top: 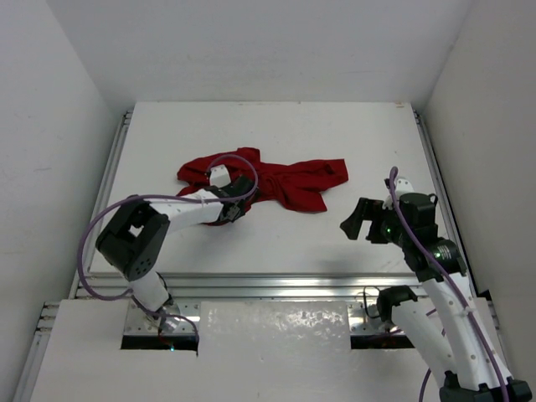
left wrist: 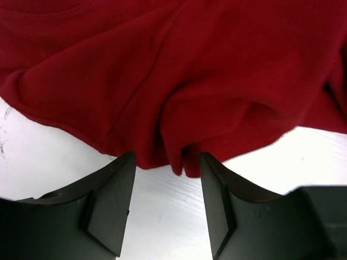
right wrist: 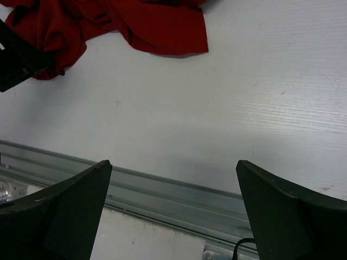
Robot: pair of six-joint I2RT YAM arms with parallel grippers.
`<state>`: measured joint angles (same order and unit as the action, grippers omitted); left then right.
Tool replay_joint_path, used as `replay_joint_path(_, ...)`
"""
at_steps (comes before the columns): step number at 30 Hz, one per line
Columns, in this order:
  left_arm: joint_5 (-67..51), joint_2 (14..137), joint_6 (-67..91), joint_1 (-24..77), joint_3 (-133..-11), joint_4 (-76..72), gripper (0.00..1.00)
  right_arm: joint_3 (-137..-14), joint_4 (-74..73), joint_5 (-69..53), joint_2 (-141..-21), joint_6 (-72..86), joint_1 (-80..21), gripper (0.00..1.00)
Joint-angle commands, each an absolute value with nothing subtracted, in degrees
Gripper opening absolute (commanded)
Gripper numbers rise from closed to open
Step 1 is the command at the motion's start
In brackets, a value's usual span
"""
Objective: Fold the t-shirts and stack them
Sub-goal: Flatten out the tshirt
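1. At lower left of the top view, the left arm (top: 138, 239) reaches up and to the right over the white table (top: 293, 126), with a purple cable (top: 92, 230) looping beside it.
2. The left gripper (top: 233, 209) sits low at the near-left edge of the t-shirt (top: 285, 180), left of the frame's centre.
3. In the left wrist view its two dark fingers (left wrist: 116, 200) stand partly apart, with bare white table showing between them. A hanging fold of the shirt's hem dips into the gap near the right-hand finger, and it is not pinched.
4. The dark red t-shirt lies crumpled in the middle of the table, spread from left of centre to just right of centre. One flat flap points toward the lower right. It fills the upper part of the left wrist view in soft creases.
5. At right of the top view, the right gripper (top: 356, 219) hovers over bare table, well apart from the shirt and holding nothing.
6. In the right wrist view its fingers (right wrist: 70, 211) are spread wide at the bottom corners. The metal rail (right wrist: 162, 189) runs between them, and the shirt is at the upper left.
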<state>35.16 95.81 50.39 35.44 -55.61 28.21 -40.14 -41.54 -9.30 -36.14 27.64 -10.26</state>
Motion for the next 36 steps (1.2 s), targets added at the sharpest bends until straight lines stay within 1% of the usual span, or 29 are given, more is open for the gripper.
replay_joint_path(1, 37.71, 96.5, 50.81, 34.28, -55.9, 26.38, 0.49, -39.73, -37.97, -10.81, -36.21, 26.89, -10.28, 0.99)
replay_joint_path(2, 36.4, 97.2, 49.84, 33.32, -55.12, 23.58, 0.49, -39.47, -37.88, -11.07, -36.21, 26.89, -10.28, 0.99)
replay_joint_path(3, 36.04, 97.82, 49.4, 32.79, -55.02, 22.68, 0.47, -39.38, -37.71, -11.16, -36.3, 26.89, -10.37, 0.99)
replay_joint_path(4, 35.51, 98.34, 49.22, 32.35, -55.19, 22.33, 0.35, -39.38, -37.71, -11.16, -36.3, 26.89, -10.28, 0.99)
replay_joint_path(6, 35.16, 99.4, 48.43, 31.73, -55.46, 20.92, 0.26, -39.29, -37.71, -10.99, -36.39, 26.89, -10.37, 0.99)
replay_joint_path(7, 35.33, 99.4, 48.51, 31.73, -55.72, 21.01, 0.09, -39.2, -37.62, -11.07, -36.73, 26.89, -10.28, 0.99)
replay_joint_path(8, 35.51, 99.32, 48.52, 31.73, -55.81, 21.18, 0.06, -39.11, -37.53, -11.34, -36.91, 27.07, -10.28, 0.99)
replay_joint_path(9, 35.51, 98.88, 48.25, 31.73, -55.9, 21.27, 0.01, -38.68, -36.92, -11.69, -37.09, 27.16, -10.28, 0.99)
replay_joint_path(10, 35.77, 98.53, 48.16, 31.73, -55.81, 21.53, 0.0, -38.41, -36.48, -12.65, -37.7, 27.25, -10.28, 0.99)
replay_joint_path(12, 37.44, 96.51, 48.78, 31.73, -55.64, 23.98, 0.0, -37.18, -34.29, -13.53, -38.67, 27.86, -10.28, 0.99)
replay_joint_path(16, 42.18, 88.53, 54.13, 31.99, -54.85, 36.36, 0.0, -36.12, -29.63, -14.85, -43.67, 30.4, -10.37, 0.99)
replay_joint_path(19, 40.7, 77.56, 53.53, 31.99, -50.73, 40.86, 0.0, -38.4, -26.2, -15.39, -54.09, 31.02, -10.63, 0.99)
replay_joint_path(21, 39.99, 75.17, 53.18, 31.99, -49.49, 41.92, 0.0, -39.9, -25.32, -14.59, -58.78, 31.03, -10.98, 0.99)
replay_joint_path(23, 39.2, 74.27, 52.13, 31.9, -48.17, 41.84, 0.09, -41.65, -23.92, -14.15, -64.56, 31.03, -11.51, 0.99)
replay_joint_path(24, 39.03, 74.53, 51.86, 31.82, -47.99, 41.92, 0.24, -42.01, -23.21, -14.15, -66.34, 30.94, -11.51, 0.99)
replay_joint_path(26, 40.51, 75.67, 53.34, 31.82, -48.25, 44.73, 0.37, -43.5, -22.33, -13.98, -71.16, 30.76, -11.69, 0.99)
replay_joint_path(27, 41.13, 75.85, 54.83, 31.9, -48.25, 45.61, 0.46, -44.03, -21.72, -13.28, -72.67, 30.5, -11.78, 0.99)
replay_joint_path(28, 42.26, 75.85, 55.54, 31.9, -48.16, 46.4, 0.48, -44.64, -21.45, -12.75, -74.08, 29.71, -11.78, 0.99)
replay_joint_path(31, 41.23, 76.02, 54.5, 31.82, -47.2, 43.51, 0.47, -47.54, -20.92, -10.73, -79.26, 28.66, -11.78, 0.99)
replay_joint_path(35, 36.31, 77.78, 54.57, 33.92, -48.95, 41.66, 0.38, -48.43, -17.95, -9.49, -84.45, 27.42, -11.78, 0.99)
replay_joint_path(36, 35.34, 77.78, 55.36, 36.45, -49.3, 42.18, 0.38, -48.95, -18.02, -8.8, -86.2, 27.07, -11.78, 0.99)
